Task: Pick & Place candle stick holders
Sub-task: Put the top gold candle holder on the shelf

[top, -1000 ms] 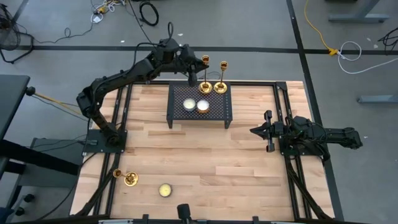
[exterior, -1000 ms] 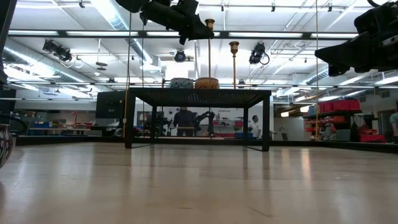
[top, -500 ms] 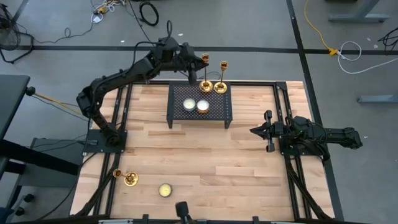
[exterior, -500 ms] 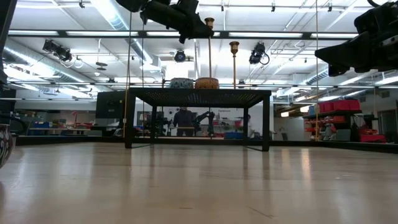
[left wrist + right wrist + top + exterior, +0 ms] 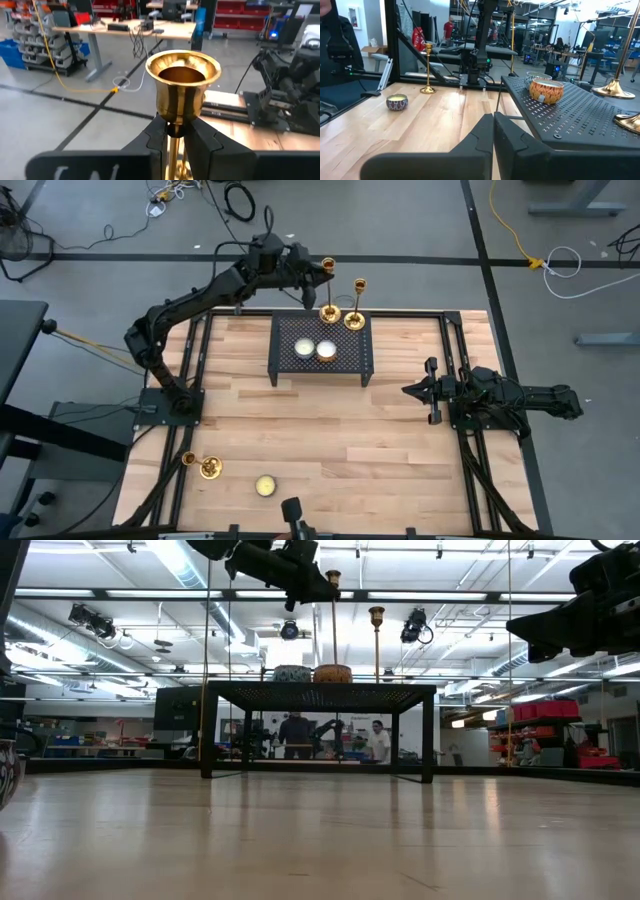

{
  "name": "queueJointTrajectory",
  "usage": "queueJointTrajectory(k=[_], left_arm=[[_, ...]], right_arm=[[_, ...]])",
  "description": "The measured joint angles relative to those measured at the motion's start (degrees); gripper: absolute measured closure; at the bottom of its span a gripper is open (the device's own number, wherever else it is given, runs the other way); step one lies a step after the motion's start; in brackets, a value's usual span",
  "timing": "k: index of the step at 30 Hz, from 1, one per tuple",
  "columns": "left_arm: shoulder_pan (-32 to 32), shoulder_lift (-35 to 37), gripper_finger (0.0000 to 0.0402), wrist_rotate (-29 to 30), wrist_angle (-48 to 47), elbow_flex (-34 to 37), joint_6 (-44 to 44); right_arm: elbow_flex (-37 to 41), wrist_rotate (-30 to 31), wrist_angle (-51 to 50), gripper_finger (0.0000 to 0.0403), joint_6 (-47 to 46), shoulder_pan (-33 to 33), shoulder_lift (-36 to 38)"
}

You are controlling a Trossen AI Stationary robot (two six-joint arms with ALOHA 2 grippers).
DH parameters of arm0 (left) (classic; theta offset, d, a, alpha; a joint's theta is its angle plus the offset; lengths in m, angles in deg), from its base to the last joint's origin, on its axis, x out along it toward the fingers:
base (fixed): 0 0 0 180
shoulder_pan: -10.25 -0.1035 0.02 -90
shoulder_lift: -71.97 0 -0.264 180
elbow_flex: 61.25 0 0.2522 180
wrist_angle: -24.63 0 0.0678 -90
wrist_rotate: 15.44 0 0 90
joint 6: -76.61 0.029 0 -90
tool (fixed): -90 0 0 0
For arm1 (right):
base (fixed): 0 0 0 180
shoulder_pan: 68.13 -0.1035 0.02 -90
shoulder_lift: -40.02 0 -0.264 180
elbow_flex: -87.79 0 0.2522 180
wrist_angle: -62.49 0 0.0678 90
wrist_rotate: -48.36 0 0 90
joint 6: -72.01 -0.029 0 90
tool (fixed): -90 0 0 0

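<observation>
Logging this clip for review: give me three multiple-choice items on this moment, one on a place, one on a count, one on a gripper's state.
1. Where does the third candle stick holder stand?
A. on the black mesh rack
B. on the wooden table, near the left arm's side
C. in the right gripper

2. How many candle stick holders have their bases on the black mesh rack?
A. none
B. two
C. three

3. What is the left gripper doing?
A. shut on a candle stick holder's stem
B. open above the table
C. holding a candle tin

Answers:
1 B, the high view shows it on the wood beside a small candle tin.
2 B, two gold bases sit at the rack's far edge.
3 A, the left wrist view shows the fingers clamping the stem below the cup.
</observation>
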Motion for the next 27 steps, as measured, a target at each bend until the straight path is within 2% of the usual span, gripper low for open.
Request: queueJointTrajectory(k=[12,27], left_arm=[[1.4,-2.8,0.0349,-1.5,-0.3,0.0,0.0],[1.4,-2.8,0.0349,-0.1,-0.3,0.0,0.5]], right_arm=[[0.0,0.2,0.0,0.0389,0.0,0.0,0.0],[0.0,0.3,0.0,0.0389,0.0,0.0,0.0]])
